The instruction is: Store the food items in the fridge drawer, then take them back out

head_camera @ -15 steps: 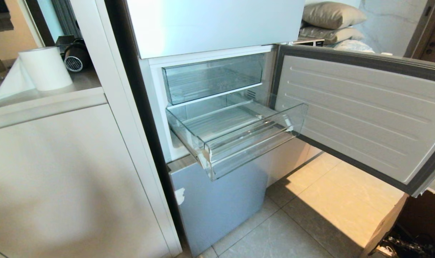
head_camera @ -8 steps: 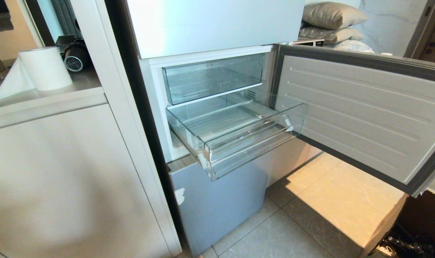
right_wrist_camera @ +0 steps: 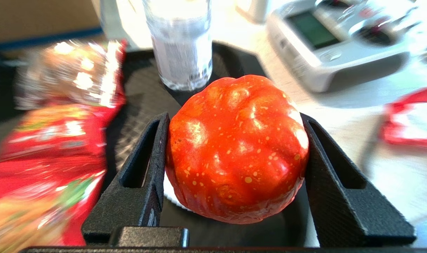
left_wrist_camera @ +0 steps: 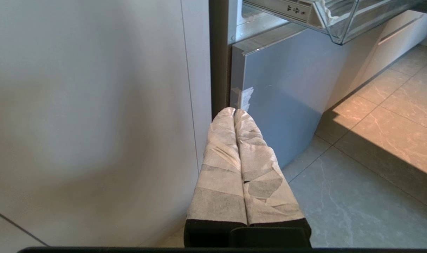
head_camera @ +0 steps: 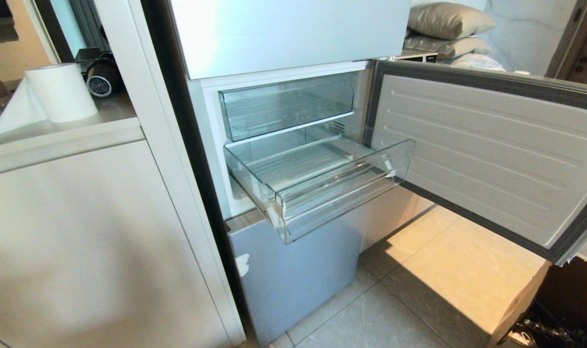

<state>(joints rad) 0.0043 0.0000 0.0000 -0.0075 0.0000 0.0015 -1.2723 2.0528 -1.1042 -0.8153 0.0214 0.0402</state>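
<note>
Fruit (right_wrist_camera: 236,149) lumpy, glossy, speckled; clamped between right gripper (right_wrist_camera: 234,154) fingers

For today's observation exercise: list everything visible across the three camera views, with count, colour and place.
Fridge drawer: one, clear, pulled out, nothing in it.
Upper clear tray: one, above the drawer.
Fridge door: one, pale inside, swung open.
Paper roll: one, white, on the counter.
Pillows: stacked, beige, behind the door.
Fruit: one, orange-red, above a black tray.
Snack bags: red, beside the fruit.
Bottle: one, clear, on the tray.
Grey device: one, beyond the tray.
Left gripper: cloth-wrapped, shut, near the lower fridge panel.
Right gripper: black, clamping the fruit.
</note>
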